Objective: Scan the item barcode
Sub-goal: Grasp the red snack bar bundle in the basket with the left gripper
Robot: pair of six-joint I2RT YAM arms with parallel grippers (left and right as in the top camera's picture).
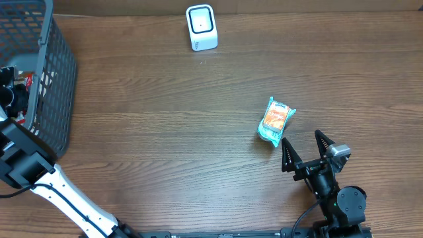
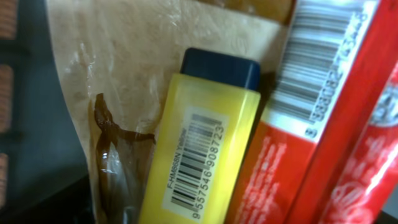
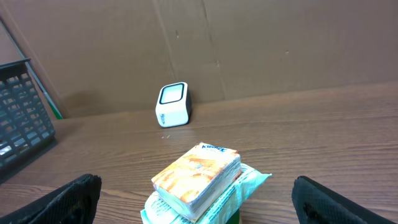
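Scanner: small white box-shaped barcode reader with a dark window [image 1: 201, 27], at the far edge of the brown wooden table [image 1: 172, 145], nothing in front of it.
Basket: dark wire-mesh shopping basket [image 1: 53, 86] at the table's left end, goods inside.
Left gripper: its dark body [image 1: 12, 98] is down inside the basket. It is spread and not holding anything.
Left wrist view: flat yellow highlighter pen with a dark blue cap [image 2: 199, 149], its white barcode label facing the camera. It lies against a red carton with its own barcode [image 2: 323, 137] and on a crinkled tan plastic bag [image 2: 118, 74].
Right gripper: [image 1: 301, 137] jaws spread wide and empty, well above the table.
Packet: teal and orange soft tissue packet [image 1: 275, 121], flat on the table just beyond the right fingertips and well apart from the scanner.
Task item: I judge it is the yellow highlighter, in the basket and very close to the left wrist camera.
Done: the left arm is down in the basket over the goods, and that is all.
Left to do: secure the highlighter, lift it out, carry it to the scanner, and turn the label to the window.
Watch: the highlighter is packed tight against the red carton, so a grab could take both.
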